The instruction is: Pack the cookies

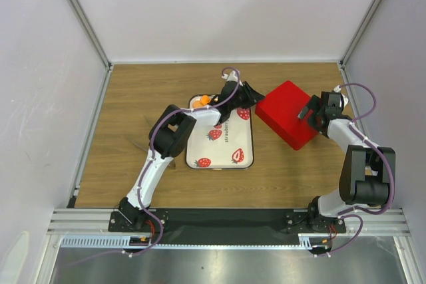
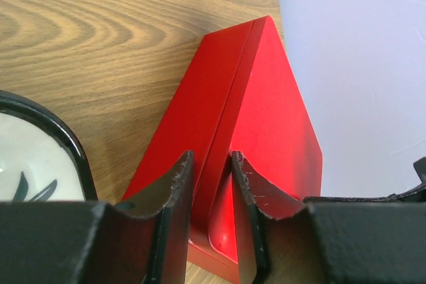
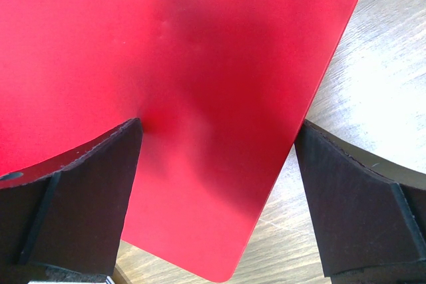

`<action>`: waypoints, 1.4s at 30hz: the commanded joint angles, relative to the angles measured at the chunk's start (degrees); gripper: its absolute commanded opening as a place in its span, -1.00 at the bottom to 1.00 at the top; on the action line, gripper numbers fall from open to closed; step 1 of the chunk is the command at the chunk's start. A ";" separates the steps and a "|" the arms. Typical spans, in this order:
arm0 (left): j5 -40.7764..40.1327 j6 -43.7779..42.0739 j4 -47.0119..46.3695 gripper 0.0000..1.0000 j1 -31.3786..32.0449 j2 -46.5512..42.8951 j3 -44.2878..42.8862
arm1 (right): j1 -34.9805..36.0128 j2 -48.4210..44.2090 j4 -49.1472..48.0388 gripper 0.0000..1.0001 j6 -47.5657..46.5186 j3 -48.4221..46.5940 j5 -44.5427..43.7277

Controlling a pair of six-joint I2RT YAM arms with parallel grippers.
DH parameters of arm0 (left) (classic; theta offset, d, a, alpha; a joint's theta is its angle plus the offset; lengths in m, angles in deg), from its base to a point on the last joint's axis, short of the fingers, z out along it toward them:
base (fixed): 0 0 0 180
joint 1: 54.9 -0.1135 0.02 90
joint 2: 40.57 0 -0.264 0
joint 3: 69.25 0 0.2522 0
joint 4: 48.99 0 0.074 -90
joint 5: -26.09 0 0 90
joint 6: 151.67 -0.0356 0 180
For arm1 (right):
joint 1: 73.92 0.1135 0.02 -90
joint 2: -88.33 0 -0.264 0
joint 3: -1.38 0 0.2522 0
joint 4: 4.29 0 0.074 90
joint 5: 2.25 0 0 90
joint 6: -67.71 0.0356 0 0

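Wooden table (image 1: 133, 111) beneath everything. Right of centre, closed red box (image 1: 286, 114); just left of it, strawberry-printed tray (image 1: 226, 144). Right gripper (image 3: 218, 124) spread wide astride the box's right corner. Left gripper (image 2: 212, 161) at the box's left corner, fingers a narrow slit apart; pinching or not, impossible to tell. Orange cookies (image 1: 204, 100) at the tray's far left corner, partly hidden behind the left arm.
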 commanded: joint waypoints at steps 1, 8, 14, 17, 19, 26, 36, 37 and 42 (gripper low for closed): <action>3.18 0.70 9.71 -0.59 3.18 3.93 -1.45 | 1.04 0.95 6.93 0.99 -0.99 2.51 2.33; 2.74 1.05 11.47 -0.39 3.71 3.76 -2.06 | 1.04 0.68 7.11 0.99 -1.25 2.78 2.33; 3.44 0.53 10.51 -0.09 3.62 2.45 -0.48 | 0.87 -0.46 7.90 0.99 -1.43 2.34 2.59; 3.88 0.00 9.37 -0.03 3.62 1.92 0.30 | 0.60 -1.07 8.07 0.99 -1.25 2.16 2.77; 4.41 0.17 7.80 0.00 3.36 1.65 0.75 | 0.51 -1.07 7.98 1.00 -1.34 2.16 2.77; 8.18 2.98 -0.73 -0.01 2.57 1.39 4.17 | 0.34 -1.60 7.99 0.99 -1.16 2.34 3.91; 10.65 8.26 -7.15 -0.24 2.57 3.58 5.23 | 0.25 -2.57 7.02 0.99 -0.28 2.61 5.93; 11.00 8.35 -8.03 -0.21 2.48 3.67 5.32 | 0.16 -2.57 6.93 0.99 -0.46 2.69 6.02; 10.83 6.42 -6.73 -0.03 2.22 2.62 5.32 | -0.54 -2.39 6.67 0.99 -0.28 2.52 8.22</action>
